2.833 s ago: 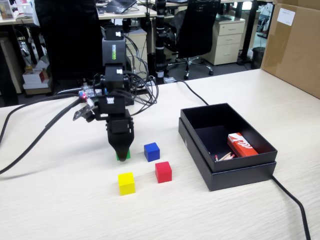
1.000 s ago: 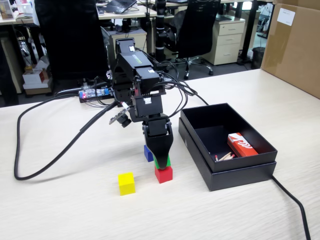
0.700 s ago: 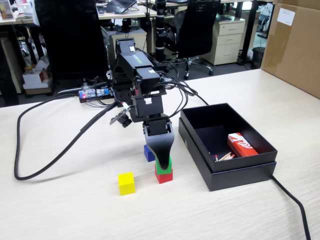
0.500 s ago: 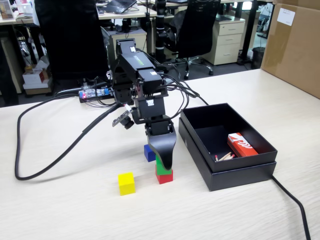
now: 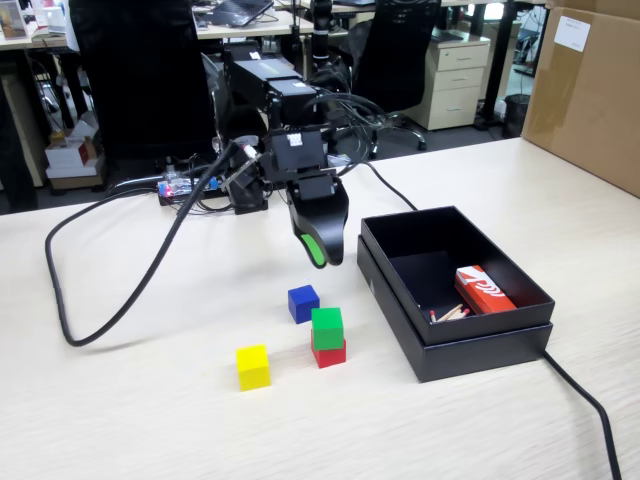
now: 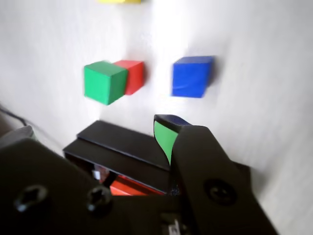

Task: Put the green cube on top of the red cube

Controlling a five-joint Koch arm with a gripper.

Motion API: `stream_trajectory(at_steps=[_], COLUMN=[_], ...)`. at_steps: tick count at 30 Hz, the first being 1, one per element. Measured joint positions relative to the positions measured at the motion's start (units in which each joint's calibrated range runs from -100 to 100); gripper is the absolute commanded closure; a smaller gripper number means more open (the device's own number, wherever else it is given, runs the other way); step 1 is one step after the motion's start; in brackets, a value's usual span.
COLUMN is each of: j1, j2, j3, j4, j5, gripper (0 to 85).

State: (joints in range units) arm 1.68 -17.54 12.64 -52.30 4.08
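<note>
Four small matte cubes sit on my pale wood-grain counter (image 5: pixel 120 420) in the fixed view. My black gripper (image 5: pixel 322 252) with its pointed green tip hangs in the air above them, touching nothing and holding nothing; from this side I see one jaw in front of the other, so I cannot tell how far it is parted. The arm reaches forward from its base at the back, wrist bent so the gripper points down and slightly toward the camera. Below it, the small bright-green cube (image 5: pixel 327 327) rests on top of the small red cube (image 5: pixel 330 353), a little askew. A small blue cube (image 5: pixel 303 303) stands just behind and left of that stack, and a small yellow cube (image 5: pixel 253 366) lies apart to the left. An open black box (image 5: pixel 480 345) lies to the right, holding a red-and-white carton (image 5: pixel 484 290). Black cables trail across the counter.

From the wrist view, only one green-faced tip shows, so the opening stays unclear. The green cube (image 6: pixel 103 82) covers most of the red cube (image 6: pixel 134 76), with the blue cube (image 6: pixel 191 76) to their right and the black box (image 6: pixel 122 149) near the gripper.
</note>
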Motion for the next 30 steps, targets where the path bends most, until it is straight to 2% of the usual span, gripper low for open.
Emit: stream_trajectory(at_steps=[11,30], j1=[-1.47,-1.37], j2=[-38.19,-74.43], j3=[-35.97,-75.95], j4=[4.03,18.12], j5=[-1.22,-2.64], gripper=[36.0,35.5])
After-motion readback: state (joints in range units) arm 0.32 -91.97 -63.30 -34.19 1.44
